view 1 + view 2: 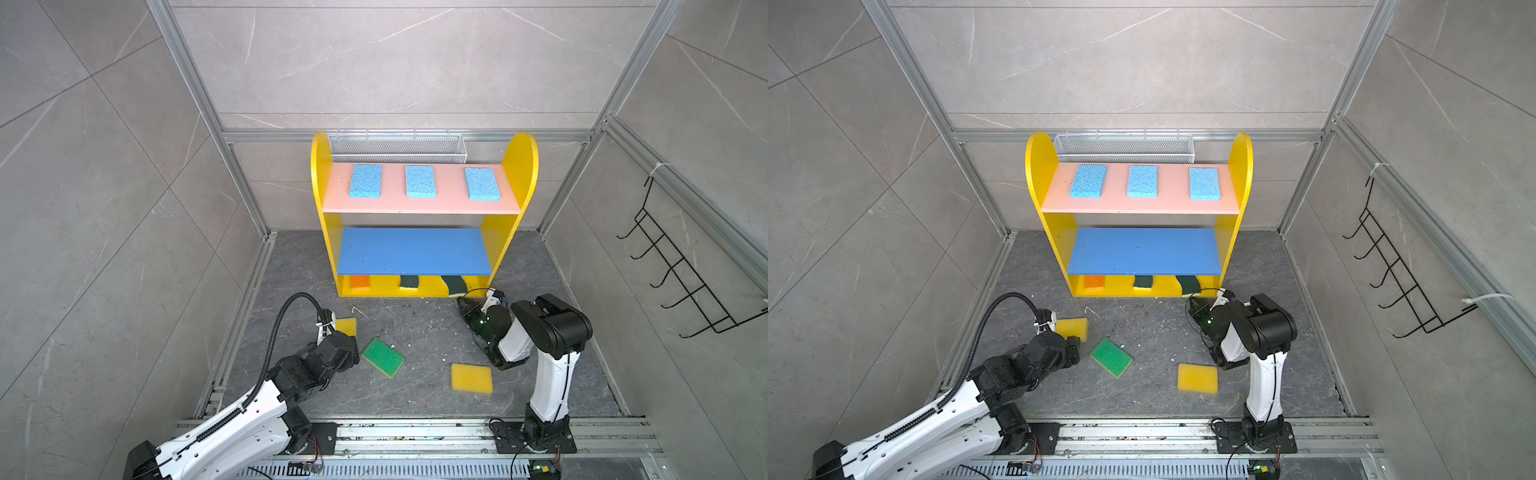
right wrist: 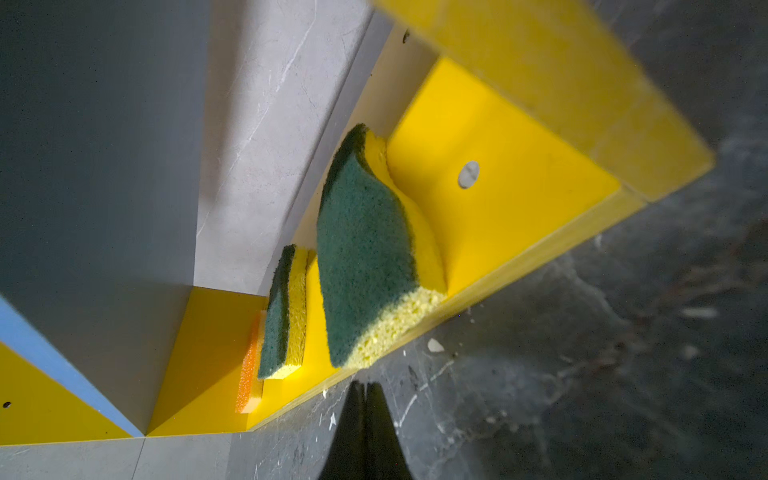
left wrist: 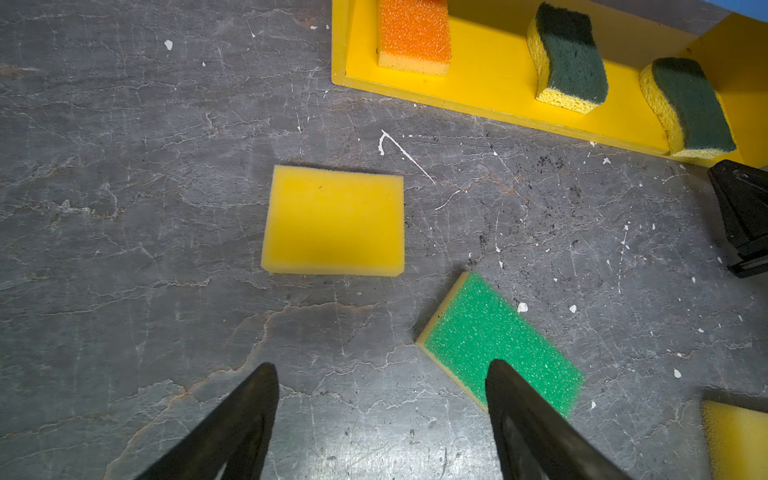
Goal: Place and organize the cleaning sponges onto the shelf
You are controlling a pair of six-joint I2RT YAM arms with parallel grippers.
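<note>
Our left hand [image 3: 382, 368] hangs over the worktop [image 3: 124, 249] with its fingers well apart and nothing between them. A yellow sponge [image 3: 334, 220] lies just ahead of it. One finger overlaps a green sponge [image 3: 478, 332] in the wrist view, and we cannot tell whether they touch. Our right hand [image 2: 365, 390] has its fingers pressed together on nothing, its tip just in front of the bottom board of the shelf [image 1: 519, 166], close to the nearer of two dark green scourers [image 2: 365, 257]. Three blue sponges [image 1: 420, 181] lie on the pink top board. An orange sponge [image 1: 359, 281] and both scourers sit on the bottom board. A second yellow sponge [image 1: 471, 377] lies loose on the worktop.
</note>
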